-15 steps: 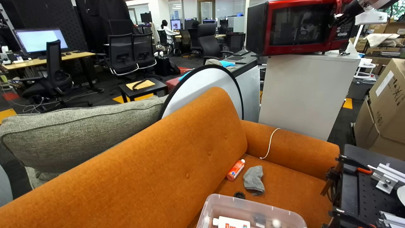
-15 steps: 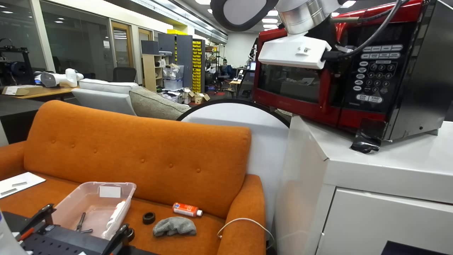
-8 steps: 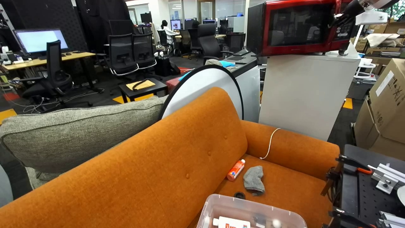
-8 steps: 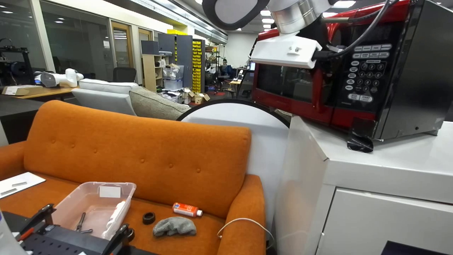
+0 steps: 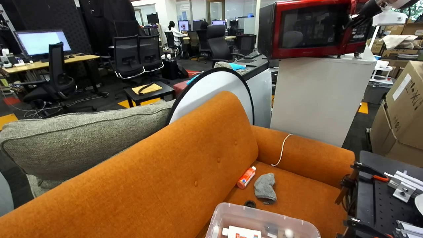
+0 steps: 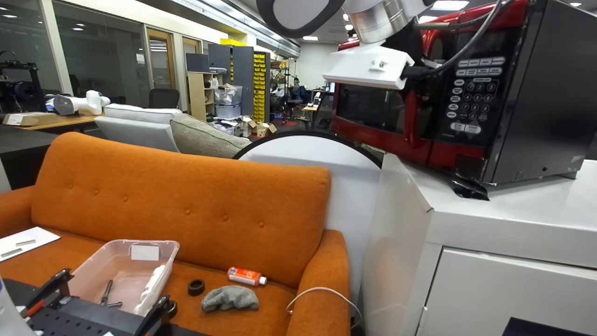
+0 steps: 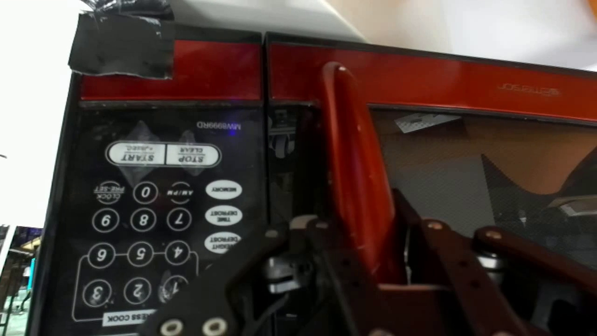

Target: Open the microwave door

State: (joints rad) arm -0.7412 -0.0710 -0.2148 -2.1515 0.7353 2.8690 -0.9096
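Pincer (image 7: 359, 221) clasped round red handle (image 7: 352, 149), one finger (image 7: 333, 252) each side, little gap visible. Microwave door (image 7: 466, 79) straight ahead of pincer, dark window (image 7: 527, 172) reaching off to its right in wrist view; door flush with control panel (image 7: 158, 205), thin seam (image 7: 265, 70) between. That panel lies left of pincer there. White table (image 6: 503, 224), below pincer, bears microwave (image 6: 545, 102). Orange sofa (image 6: 186, 200) lower than pincer in both exterior views.

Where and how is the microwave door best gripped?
Probably by its red handle, coming from the front and closing on the bar's two long sides. The handle is a slim bar standing out from the microwave door beside the keypad, while the dark window looks flat. The end effector straddles the handle that way.
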